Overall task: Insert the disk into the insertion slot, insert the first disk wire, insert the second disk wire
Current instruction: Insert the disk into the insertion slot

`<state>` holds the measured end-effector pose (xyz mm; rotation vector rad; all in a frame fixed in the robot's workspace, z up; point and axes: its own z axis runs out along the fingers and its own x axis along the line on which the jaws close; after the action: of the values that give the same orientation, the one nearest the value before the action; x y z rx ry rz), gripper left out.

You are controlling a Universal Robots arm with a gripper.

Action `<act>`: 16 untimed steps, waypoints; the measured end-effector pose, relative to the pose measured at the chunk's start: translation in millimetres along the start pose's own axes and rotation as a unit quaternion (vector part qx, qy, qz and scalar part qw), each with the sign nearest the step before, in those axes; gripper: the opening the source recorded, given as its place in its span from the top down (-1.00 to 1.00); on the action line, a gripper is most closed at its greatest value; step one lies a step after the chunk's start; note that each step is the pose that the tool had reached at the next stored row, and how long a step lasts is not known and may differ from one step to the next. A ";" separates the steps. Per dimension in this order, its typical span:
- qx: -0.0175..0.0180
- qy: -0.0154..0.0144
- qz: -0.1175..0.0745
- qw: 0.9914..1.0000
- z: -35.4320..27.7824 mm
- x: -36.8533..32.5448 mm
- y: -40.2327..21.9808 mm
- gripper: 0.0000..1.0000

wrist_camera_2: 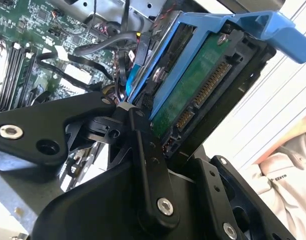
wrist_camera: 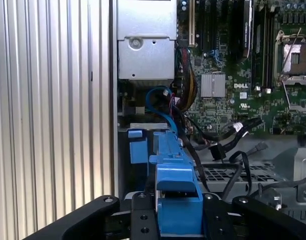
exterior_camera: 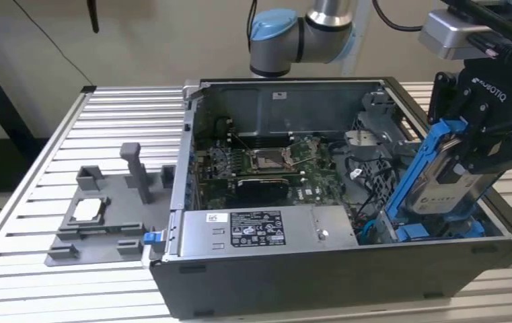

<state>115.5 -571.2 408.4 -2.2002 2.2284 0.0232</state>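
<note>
My gripper (exterior_camera: 471,151) is shut on the disk (exterior_camera: 440,182), a silver drive in a bright blue carrier. It holds the disk tilted, with the lower end down in the case's front corner at the exterior view's right. The insertion slot (exterior_camera: 444,234) lies right under that end, and blue parts show inside it. The second wrist view shows the disk's green underside and connector (wrist_camera_2: 203,85) between the black fingers (wrist_camera_2: 142,150). In the first wrist view the blue carrier (wrist_camera: 175,175) points into the dark bay (wrist_camera: 125,167) beside the case wall.
The open computer case holds a motherboard (exterior_camera: 269,161) and a grey power-supply box (exterior_camera: 256,229). Loose black wires (wrist_camera: 228,135) and a blue cable (wrist_camera: 160,97) lie close to the bay. A grey fixture (exterior_camera: 103,215) sits on the slatted table. A person's sleeve (wrist_camera_2: 288,175) is nearby.
</note>
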 end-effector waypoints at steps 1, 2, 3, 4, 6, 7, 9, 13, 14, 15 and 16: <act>0.000 0.000 0.000 1.000 1.0 0.1 0.0 0.36; 0.000 0.000 -0.001 1.000 2.2 0.2 0.0 0.36; 0.000 0.000 -0.001 1.000 3.8 0.2 0.0 0.36; 0.000 0.000 -0.002 1.000 5.7 0.2 0.0 0.36; 0.000 0.000 -0.002 1.000 9.2 0.3 0.0 0.36; 0.000 0.000 -0.002 1.000 11.1 0.3 0.0 0.36; 0.000 0.000 -0.003 1.000 14.8 0.4 0.0 0.36; 0.000 0.000 -0.003 1.000 22.0 0.5 0.0 0.36; 0.000 0.000 -0.003 1.000 23.7 0.5 0.0 0.36; 0.000 0.000 -0.003 1.000 25.6 0.6 -0.1 0.36; 0.000 0.000 -0.003 1.000 27.4 0.6 -0.1 0.36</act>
<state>115.4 -571.3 381.0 -2.2078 2.2207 0.0237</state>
